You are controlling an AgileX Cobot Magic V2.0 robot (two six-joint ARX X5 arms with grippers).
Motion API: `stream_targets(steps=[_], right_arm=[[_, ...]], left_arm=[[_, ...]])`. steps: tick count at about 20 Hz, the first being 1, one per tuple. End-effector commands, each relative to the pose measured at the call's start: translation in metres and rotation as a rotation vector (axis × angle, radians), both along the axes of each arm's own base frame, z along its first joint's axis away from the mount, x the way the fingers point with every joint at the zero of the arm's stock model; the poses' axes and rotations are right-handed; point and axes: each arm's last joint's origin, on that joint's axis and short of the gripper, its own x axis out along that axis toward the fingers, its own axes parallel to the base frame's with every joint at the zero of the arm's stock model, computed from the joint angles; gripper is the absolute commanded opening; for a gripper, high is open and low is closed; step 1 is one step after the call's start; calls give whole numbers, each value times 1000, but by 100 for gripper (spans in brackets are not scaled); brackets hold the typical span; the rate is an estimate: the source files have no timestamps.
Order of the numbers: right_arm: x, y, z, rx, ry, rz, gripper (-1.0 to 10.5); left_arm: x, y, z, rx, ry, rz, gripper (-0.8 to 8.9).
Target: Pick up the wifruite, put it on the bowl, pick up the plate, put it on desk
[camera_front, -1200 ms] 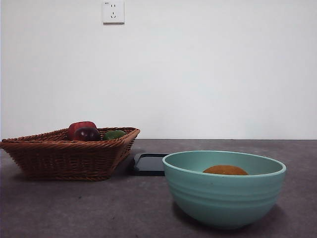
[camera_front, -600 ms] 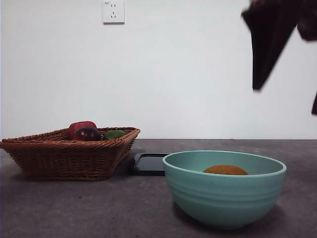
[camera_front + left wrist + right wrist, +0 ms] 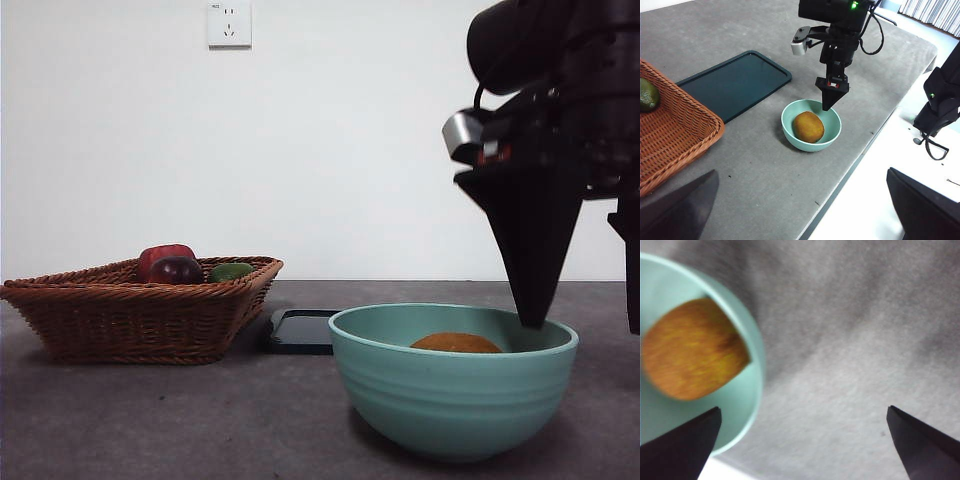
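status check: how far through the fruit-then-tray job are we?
Done: the orange-brown fruit lies in the green bowl. In hand: nothing; the right gripper hangs open over the bowl's rim, holding nothing, and the left gripper waits open, away from the bowl. Left: the black tray lies flat on the table beside the wicker basket, not gripped.

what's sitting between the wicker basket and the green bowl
In the left wrist view, only bare desk separates the basket from the bowl; the plate lies off to one side.
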Motion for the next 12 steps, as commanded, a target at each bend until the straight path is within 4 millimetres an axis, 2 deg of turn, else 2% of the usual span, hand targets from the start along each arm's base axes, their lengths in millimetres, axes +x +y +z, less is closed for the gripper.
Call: stream_targets(steps=[1,5,8,12], right_arm=[[6,8,-6,-8,3,29,659],[10,14,-13,1,-15,41,659],[11,18,-16,3,-18,48,591],[13,21,-23,-6,-1,49,578]], left_arm=[[-1,0,3,-6,-19,-19,656],[0,0,3,-6,-19,-19,656],[0,0,3,-6,-19,-19,656],[0,0,3,-7,-20,-19,656]])
